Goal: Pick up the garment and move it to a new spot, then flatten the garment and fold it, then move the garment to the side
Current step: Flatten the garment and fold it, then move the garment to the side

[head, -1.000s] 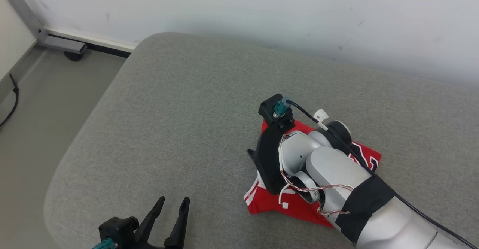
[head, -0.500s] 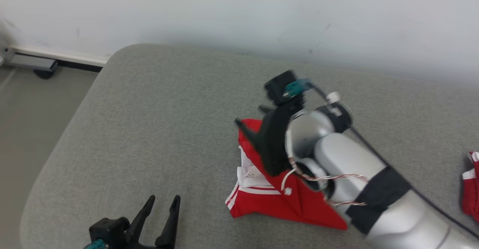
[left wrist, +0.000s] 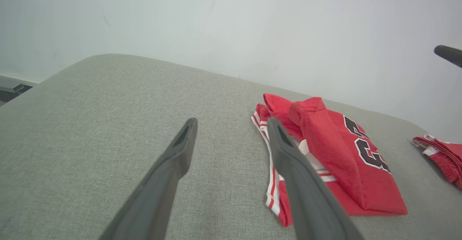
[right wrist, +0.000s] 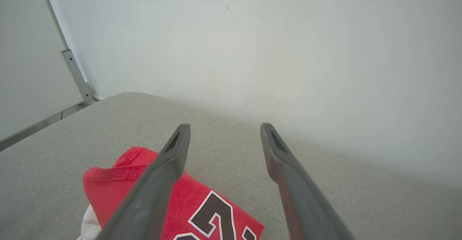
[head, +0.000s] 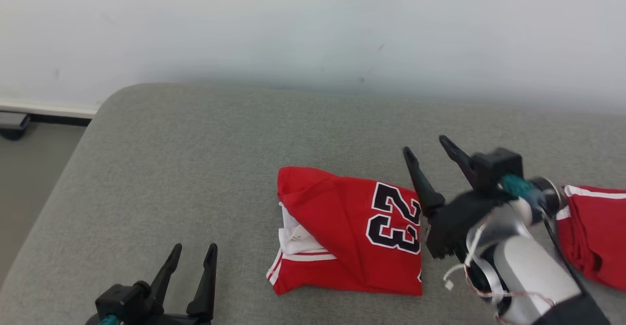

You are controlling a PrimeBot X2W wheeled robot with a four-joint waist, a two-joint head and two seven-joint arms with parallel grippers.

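Observation:
The garment (head: 342,229) is a red jersey with a black 23, folded into a compact bundle on the grey cushion (head: 195,168). From the left wrist the garment (left wrist: 332,153) lies to the right of my fingers. My right gripper (head: 424,149) hangs open just right of the bundle, above its edge, holding nothing. In the right wrist view its fingers (right wrist: 169,157) spread above the garment (right wrist: 202,211). My left gripper (head: 193,251) stands open at the lower left, well clear of the fabric.
A second red garment (head: 594,232) lies at the right edge of the cushion, and shows small in the left wrist view (left wrist: 440,155). A white wall (head: 313,32) runs behind. The cushion's left rim drops to the floor (head: 29,168).
My right arm has lifted off the garment and swung right, leaving the bundle uncovered with the 23 showing. The head camera has turned right, bringing the second garment into view. The left gripper has risen and shifted slightly.

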